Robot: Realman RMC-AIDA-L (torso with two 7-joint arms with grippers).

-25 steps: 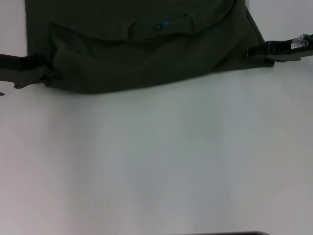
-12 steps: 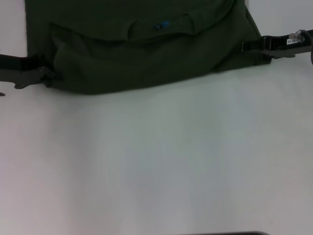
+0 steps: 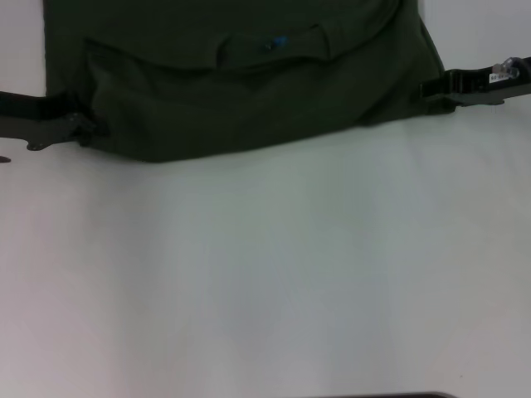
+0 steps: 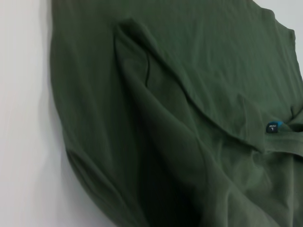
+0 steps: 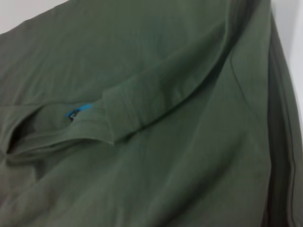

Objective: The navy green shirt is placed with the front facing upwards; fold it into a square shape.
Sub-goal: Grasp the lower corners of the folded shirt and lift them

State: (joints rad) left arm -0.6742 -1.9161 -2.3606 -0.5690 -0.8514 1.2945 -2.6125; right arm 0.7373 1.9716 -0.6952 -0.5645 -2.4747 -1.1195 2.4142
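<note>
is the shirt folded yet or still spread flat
Partly folded. The shirt has its near part doubled over itself, the neck label showing at the layered collar; not yet a square.

The navy green shirt [image 3: 249,91] is plain dark olive, its neck label [image 4: 272,127] black and blue, on a white table [image 3: 265,274].

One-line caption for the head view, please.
Left gripper and right gripper flank the near corners of the navy green shirt on the white table.
</note>
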